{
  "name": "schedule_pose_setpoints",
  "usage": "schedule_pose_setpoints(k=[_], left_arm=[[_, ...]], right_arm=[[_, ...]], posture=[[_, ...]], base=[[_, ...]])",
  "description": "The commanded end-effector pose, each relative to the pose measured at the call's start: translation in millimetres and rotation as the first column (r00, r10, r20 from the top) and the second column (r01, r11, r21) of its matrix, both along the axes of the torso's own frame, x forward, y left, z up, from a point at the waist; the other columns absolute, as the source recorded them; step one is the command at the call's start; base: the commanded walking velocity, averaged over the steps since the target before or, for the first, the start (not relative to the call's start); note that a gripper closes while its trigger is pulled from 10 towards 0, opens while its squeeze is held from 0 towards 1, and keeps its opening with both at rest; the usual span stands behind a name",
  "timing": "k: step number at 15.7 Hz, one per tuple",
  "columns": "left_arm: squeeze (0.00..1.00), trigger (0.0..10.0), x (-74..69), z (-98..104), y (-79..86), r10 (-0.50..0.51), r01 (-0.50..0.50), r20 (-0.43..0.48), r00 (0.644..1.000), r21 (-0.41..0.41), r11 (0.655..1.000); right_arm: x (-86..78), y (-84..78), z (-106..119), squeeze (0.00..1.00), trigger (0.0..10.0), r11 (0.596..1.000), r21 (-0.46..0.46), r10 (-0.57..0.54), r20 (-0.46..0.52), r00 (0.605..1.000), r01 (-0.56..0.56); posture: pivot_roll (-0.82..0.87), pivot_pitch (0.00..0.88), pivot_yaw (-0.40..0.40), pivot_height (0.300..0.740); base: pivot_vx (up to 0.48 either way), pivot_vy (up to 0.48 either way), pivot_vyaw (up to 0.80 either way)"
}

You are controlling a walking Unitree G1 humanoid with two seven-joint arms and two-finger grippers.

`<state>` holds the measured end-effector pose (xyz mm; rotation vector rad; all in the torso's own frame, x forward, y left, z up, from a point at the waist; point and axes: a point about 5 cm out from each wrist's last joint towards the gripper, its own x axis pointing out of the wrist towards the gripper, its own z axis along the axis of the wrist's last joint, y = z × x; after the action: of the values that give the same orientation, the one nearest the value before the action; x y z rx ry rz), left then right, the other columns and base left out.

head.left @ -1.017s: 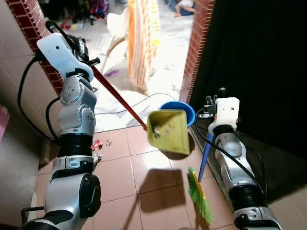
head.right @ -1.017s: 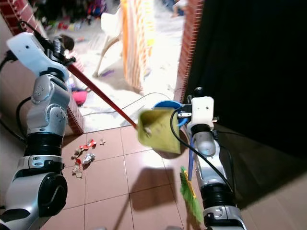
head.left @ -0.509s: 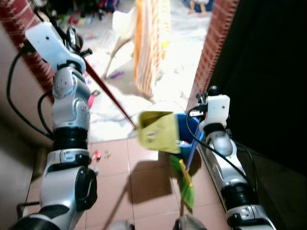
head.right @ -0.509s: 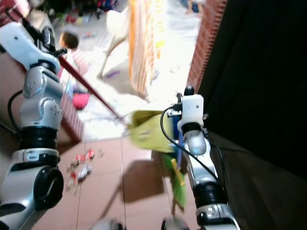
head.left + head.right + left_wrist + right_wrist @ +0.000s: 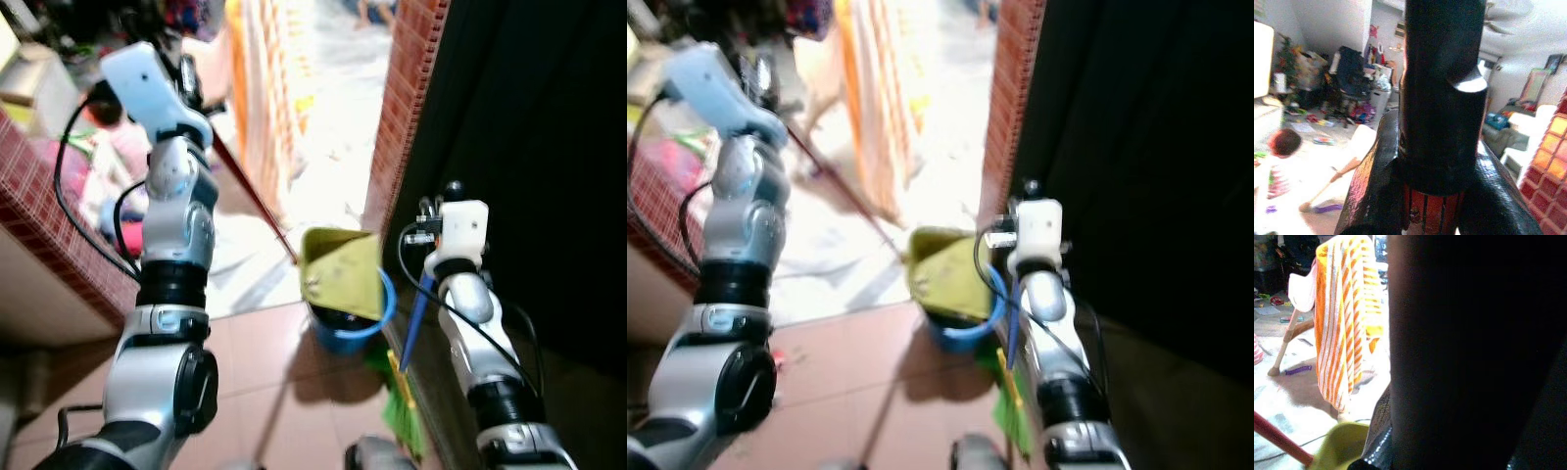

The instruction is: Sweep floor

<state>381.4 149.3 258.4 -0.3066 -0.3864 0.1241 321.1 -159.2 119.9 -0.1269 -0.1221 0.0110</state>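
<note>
Left eye view has the yellow-green dustpan (image 5: 343, 272) hanging tilted just above the blue bucket (image 5: 353, 323), its lower edge overlapping the bucket's rim so that much of the bucket's inside is hidden. The dustpan's red handle (image 5: 257, 203) runs from the bucket up and away to the left gripper (image 5: 191, 80), raised high beside the red brick half-wall (image 5: 49, 211). In the left wrist view the black fingers (image 5: 1442, 93) are clamped around the red handle, whose ribbed end peeks out between them; the middle of that picture is blocked by the fingers themselves. Right of the bucket, the green broom (image 5: 404, 416) stands with its bristles low on the tiled floor (image 5: 265, 382), and its blue stick (image 5: 415, 318) rises to the right gripper (image 5: 431, 230). The fingers there are hidden behind the white wrist housing in the head views, and the right wrist view is mostly a dark blurred mass, so I cannot tell whether that gripper is clenched on the stick. Beyond the bucket, an orange-and-white striped cloth (image 5: 1344, 328) hangs over a pale chair (image 5: 1295, 298), with a brick pillar (image 5: 402, 108) and a black surface (image 5: 549, 147) to the bucket's right. A small person (image 5: 1278, 161) sits on the bright floor further off, blurred. Both head views are soft with motion
</note>
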Motion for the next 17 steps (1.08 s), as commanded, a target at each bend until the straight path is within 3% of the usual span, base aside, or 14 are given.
schedule_pose_setpoints(k=[1,7,13,17], left_arm=[[0.00,10.0,-5.5,16.9,11.3,0.048,-0.048,0.088,0.995,-0.004,0.999],[0.00,10.0,-14.4,13.2,-12.5,0.034,-0.075,0.176,0.984,0.233,0.969],[0.00,10.0,-17.4,12.6,-39.5,0.011,-0.071,0.229,0.973,0.256,0.964],[0.00,10.0,-20.5,5.7,-62.7,-0.057,-0.010,0.234,0.971,0.275,0.962]], right_arm=[[1.4,9.9,7.9,0.00,10.0,0.999,-0.016,0.037,0.036,0.999,-0.037],[0.3,6.5,7.3,0.00,10.0,0.999,-0.025,0.043,0.032,0.999,-0.042],[1.1,9.5,9.2,0.00,10.0,0.998,-0.030,0.055,0.037,0.998,-0.054],[1.2,9.4,9.7,0.00,10.0,0.998,-0.031,0.053,0.038,0.998,-0.052]], posture=[[-0.10,0.000,0.036,0.740],[-0.10,0.000,0.022,0.740],[-0.11,0.000,0.017,0.740],[-0.12,0.000,0.016,0.740]], base=[[0.000,0.000,0.00],[0.000,0.000,0.00],[0.000,0.000,0.00],[0.000,0.000,0.00]])
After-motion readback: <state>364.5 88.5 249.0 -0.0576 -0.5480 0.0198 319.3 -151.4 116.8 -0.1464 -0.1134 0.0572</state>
